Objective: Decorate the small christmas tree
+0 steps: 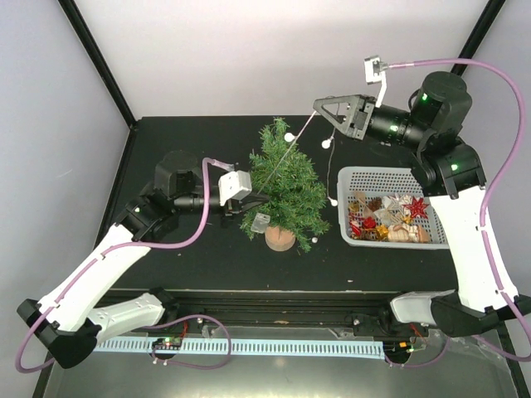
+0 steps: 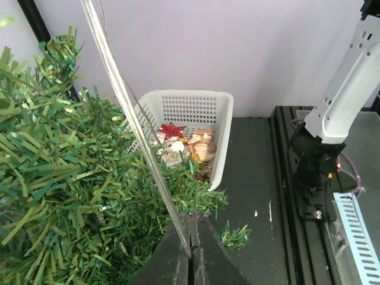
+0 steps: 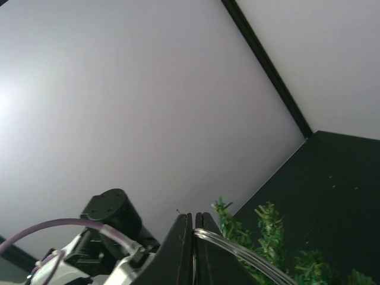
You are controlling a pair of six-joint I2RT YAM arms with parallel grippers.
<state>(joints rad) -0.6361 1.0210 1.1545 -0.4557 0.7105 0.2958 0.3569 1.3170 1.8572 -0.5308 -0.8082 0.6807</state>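
The white basket (image 1: 382, 172), frame right, holds mixed ornaments (image 1: 390, 217). Both left gripper (image 2: 191, 237) and right gripper (image 3: 193, 222) clamp the clear strand (image 2: 137, 124).

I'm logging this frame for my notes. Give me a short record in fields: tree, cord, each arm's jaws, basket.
tree: small christmas tree, upright, mid-table
cord: clear cord with white beads, stretched over the tree between both grippers
left gripper: jaws shut on the clear cord, raised at the tree's front left
right gripper: jaws shut on the clear cord, raised high at the tree's front right
basket: white basket, right of the tree, holding ornaments
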